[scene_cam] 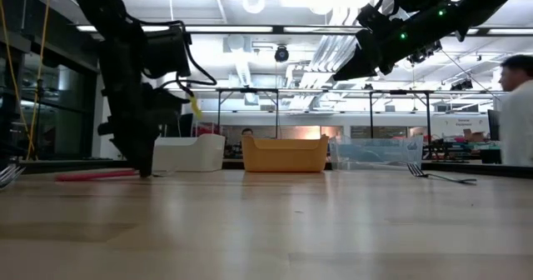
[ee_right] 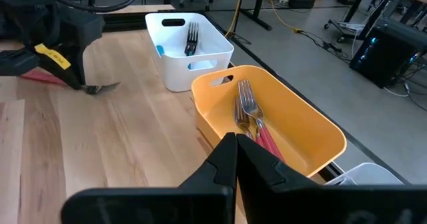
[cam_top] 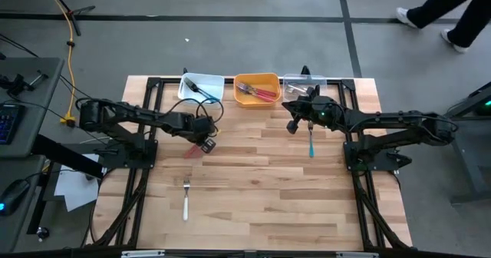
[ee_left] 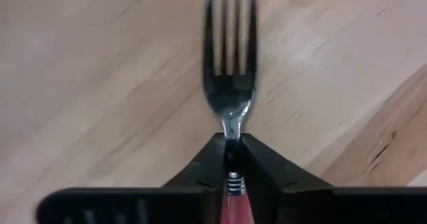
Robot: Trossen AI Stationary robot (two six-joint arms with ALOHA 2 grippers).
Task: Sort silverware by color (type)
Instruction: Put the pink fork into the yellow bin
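Observation:
A red-handled fork [ee_left: 230, 64] lies on the wooden table left of centre, its red handle [cam_top: 192, 152] pointing toward the near left. My left gripper [cam_top: 205, 143] stands over it, pointing steeply down, shut on it. My right gripper [ee_right: 235, 159] hangs shut and empty above the table, near the orange bin [cam_top: 257, 89]. Under that arm a blue-handled fork [cam_top: 311, 144] lies flat on the table. A white-handled fork [cam_top: 186, 200] lies flat near the table's front left. My left gripper pinches the red-handled fork's neck [ee_left: 231, 127], where the metal meets the red handle [ee_left: 233, 209], between its two fingers [ee_left: 200, 171]. The fingers come from above, slanting down, and lie across the fork. Fork and handle [scene_cam: 96, 176] rest level on the table.
Three bins stand in a row at the far edge: a white bin [cam_top: 201, 87] holding a fork [ee_right: 191, 37], the orange bin with red-handled forks [ee_right: 252, 121], and a clear bin [cam_top: 301, 85]. The table's near half is mostly bare wood. A person [scene_cam: 515, 113] is beyond the right edge.

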